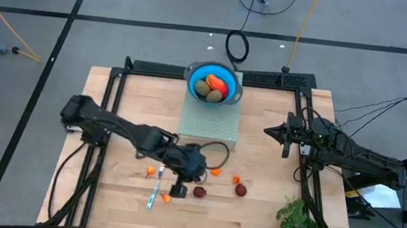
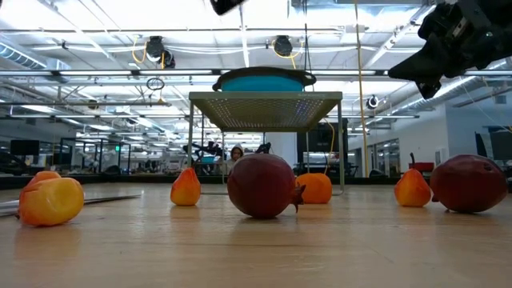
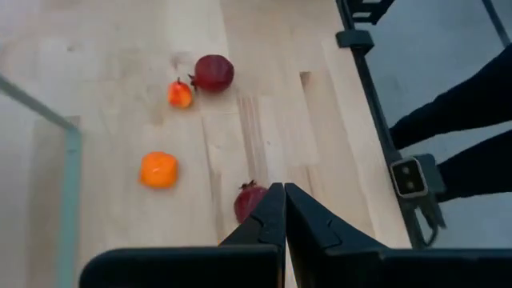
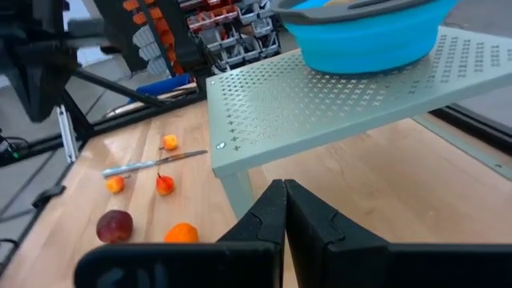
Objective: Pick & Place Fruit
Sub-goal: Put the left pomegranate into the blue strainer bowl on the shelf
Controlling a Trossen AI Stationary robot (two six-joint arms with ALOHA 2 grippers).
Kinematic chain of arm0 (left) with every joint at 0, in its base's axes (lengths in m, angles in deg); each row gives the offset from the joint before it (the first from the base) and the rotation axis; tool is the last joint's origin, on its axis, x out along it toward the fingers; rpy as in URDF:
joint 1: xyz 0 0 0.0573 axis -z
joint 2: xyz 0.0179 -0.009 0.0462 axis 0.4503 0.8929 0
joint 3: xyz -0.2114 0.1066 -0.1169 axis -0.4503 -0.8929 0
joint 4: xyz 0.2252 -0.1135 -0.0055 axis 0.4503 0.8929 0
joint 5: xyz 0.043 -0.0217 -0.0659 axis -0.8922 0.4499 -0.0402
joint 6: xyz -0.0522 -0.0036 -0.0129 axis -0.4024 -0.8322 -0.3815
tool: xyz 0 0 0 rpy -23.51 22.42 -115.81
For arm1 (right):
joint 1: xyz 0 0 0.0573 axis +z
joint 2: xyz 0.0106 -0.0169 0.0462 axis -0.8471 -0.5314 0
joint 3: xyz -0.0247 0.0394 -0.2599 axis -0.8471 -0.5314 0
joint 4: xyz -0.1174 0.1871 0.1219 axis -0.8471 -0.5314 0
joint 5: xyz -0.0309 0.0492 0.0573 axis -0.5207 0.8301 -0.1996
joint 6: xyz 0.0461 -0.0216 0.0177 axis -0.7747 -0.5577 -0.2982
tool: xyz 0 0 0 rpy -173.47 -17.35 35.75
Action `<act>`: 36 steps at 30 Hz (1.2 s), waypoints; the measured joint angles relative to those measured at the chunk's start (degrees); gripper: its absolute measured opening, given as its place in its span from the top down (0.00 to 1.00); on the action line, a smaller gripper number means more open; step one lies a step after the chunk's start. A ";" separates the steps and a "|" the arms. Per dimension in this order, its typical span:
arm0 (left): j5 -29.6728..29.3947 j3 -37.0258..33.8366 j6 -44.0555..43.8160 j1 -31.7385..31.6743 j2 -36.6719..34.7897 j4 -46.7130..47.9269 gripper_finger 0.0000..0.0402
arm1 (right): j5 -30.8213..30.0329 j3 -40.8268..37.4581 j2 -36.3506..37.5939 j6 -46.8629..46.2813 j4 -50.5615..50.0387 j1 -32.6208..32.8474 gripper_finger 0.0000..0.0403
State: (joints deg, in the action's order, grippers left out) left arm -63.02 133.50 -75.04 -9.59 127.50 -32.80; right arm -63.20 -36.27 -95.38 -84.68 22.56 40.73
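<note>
The blue bowl (image 1: 214, 81) sits on a perforated grey stand (image 1: 211, 115) and holds two olive-brown ovals (image 1: 203, 88) and a red-orange oblong (image 1: 218, 84). Several toy fruits lie on the wood in front of the stand: two maroon balls (image 1: 200, 191) (image 1: 241, 190) and small orange and red pieces (image 1: 217, 171) (image 1: 151, 171) (image 1: 168, 197). My left gripper (image 3: 284, 200) is shut and empty, raised above the nearer maroon ball (image 3: 248, 202). It shows at the top edge of the low view (image 2: 228, 5). My right gripper (image 4: 284, 196) is shut and empty. It hovers right of the stand (image 1: 273, 130).
A slim silver knife (image 1: 155, 192) lies among the left fruit pieces. A green leafy plant (image 1: 298, 224) stands at the near right corner. A black frame (image 1: 306, 101) edges the table. A black cable (image 1: 218, 151) loops near the stand's front. Bare wood lies between the stand and my right arm.
</note>
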 joint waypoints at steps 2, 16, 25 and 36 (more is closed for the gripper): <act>-0.36 0.00 -2.00 0.22 2.32 -1.89 1.00 | 0.00 0.00 0.01 1.45 -0.46 0.00 1.00; -3.55 0.00 -27.15 3.99 12.18 -4.02 1.00 | -0.04 0.00 0.01 11.43 -1.98 0.00 1.00; -9.90 0.00 -32.66 5.46 12.82 -4.00 0.98 | -0.04 0.00 0.01 11.43 -2.00 0.00 1.00; -11.16 0.00 -32.44 5.35 12.82 -3.68 0.68 | -0.04 0.00 0.01 11.43 -2.00 0.00 1.00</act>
State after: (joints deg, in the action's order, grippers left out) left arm -74.18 133.50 -107.48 -4.24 140.32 -36.47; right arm -63.25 -36.27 -95.37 -73.25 20.56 40.73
